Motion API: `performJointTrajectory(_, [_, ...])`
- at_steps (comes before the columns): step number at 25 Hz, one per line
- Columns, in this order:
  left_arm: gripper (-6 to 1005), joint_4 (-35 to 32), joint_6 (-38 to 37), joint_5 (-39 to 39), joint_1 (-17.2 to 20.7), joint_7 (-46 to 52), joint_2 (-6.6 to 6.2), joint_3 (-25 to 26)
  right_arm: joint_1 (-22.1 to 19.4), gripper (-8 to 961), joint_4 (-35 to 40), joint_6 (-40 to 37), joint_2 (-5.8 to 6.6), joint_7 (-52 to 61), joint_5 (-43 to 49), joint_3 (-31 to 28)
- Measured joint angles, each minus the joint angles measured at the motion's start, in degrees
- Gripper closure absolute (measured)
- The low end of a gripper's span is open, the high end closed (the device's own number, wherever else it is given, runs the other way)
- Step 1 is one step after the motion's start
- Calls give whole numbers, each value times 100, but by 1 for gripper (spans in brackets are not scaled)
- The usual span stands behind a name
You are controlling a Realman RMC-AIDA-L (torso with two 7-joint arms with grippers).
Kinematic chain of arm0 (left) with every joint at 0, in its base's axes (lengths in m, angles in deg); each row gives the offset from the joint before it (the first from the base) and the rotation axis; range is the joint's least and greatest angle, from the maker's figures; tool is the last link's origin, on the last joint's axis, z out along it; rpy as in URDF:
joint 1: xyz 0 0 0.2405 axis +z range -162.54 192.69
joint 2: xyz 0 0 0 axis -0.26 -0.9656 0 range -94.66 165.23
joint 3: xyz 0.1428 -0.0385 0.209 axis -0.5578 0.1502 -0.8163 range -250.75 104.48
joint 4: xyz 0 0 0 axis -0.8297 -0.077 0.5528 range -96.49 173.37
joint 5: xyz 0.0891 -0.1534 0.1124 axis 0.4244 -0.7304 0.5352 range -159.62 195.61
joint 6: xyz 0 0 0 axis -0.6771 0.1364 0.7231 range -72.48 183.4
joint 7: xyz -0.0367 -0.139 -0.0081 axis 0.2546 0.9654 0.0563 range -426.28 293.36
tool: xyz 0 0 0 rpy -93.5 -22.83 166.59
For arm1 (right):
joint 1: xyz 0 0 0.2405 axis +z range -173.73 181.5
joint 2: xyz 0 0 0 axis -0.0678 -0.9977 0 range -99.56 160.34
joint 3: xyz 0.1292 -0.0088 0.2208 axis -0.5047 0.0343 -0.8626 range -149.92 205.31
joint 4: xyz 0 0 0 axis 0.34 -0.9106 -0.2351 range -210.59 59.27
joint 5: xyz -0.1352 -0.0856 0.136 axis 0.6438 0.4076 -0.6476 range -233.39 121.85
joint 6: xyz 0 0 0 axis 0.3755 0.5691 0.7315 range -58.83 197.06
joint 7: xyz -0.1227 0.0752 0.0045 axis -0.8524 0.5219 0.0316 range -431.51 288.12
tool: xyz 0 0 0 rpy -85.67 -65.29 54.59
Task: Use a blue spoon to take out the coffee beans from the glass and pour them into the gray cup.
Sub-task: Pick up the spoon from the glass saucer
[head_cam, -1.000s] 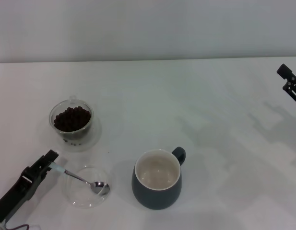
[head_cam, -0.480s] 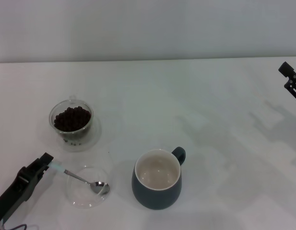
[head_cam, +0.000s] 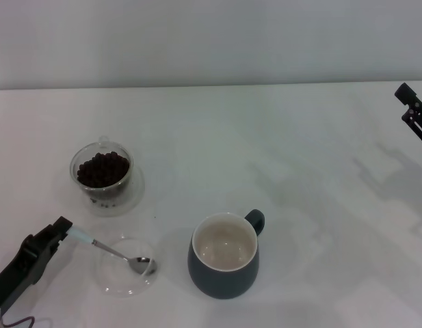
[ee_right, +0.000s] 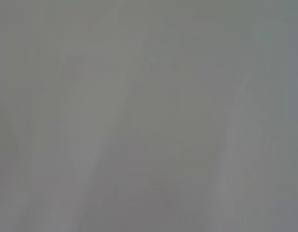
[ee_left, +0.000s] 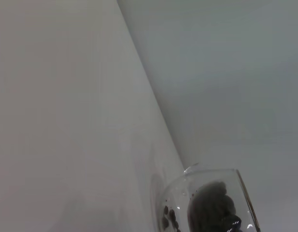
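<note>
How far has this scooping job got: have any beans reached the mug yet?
None yet: the dark slate-grey mug shows an empty cream inside, and the dark coffee beans fill the small clear glass cup. The left gripper is at the pale-blue-handled teaspoon, its bowl in the flat clear glass dish. Scooping and pouring remain. The right gripper sits aside.

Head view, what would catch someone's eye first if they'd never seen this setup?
Probably the gray cup, dark against the white table, near the front at centre, empty inside. Next the glass packed with dark coffee beans, back on the robot's left. In front of it, the left gripper grips the blue spoon by its handle, bowl in a clear dish.
</note>
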Motion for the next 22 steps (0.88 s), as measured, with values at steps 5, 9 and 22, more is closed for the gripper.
performJointTrajectory(5, [835, -46, -82, -11, 30, 4, 0, 15, 5, 346, 2, 2, -6, -16, -7, 0])
performJointTrajectory(9, [865, -123, -99, -13, 88, 34, 0, 17, 13, 346, 2, 8, -7, -16, -10, 0])
performJointTrajectory(22, [872, -719, -657, -88, 478, 225, -23, 64, 19, 347, 2, 19, 6, -61, -11, -32])
